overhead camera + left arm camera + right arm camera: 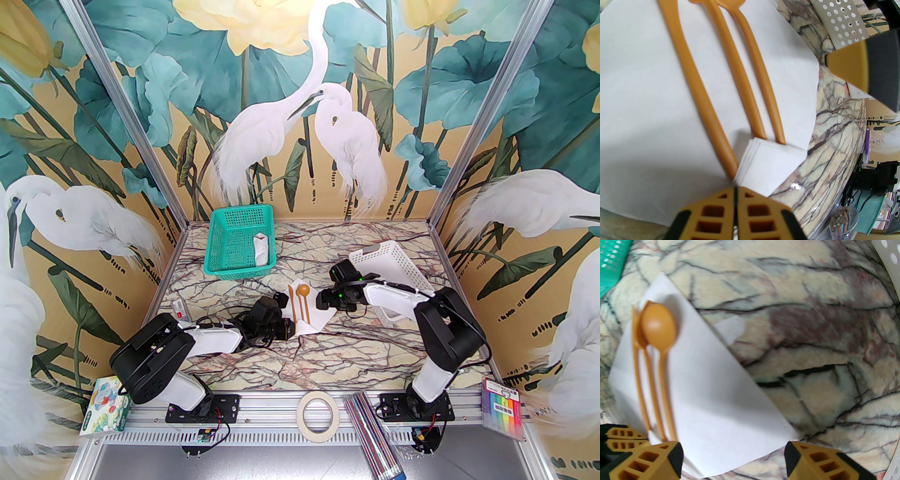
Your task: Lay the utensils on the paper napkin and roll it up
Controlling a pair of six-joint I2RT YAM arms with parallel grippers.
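Napkin (pixel 642 93) near corner folded over utensils (pixel 738 70), seemingly pinched; right edge unobstructed.

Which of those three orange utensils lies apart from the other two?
The knife, the flat-bladed one at the left of the paper napkin. The spoon and fork beside it overlap, the spoon's bowl over the fork's head.

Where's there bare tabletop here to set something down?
Free: the marble between green basket and white basket at the back, and the near strip between napkin and tape roll. Crowded: the middle, where utensils, left claw and right claw meet.
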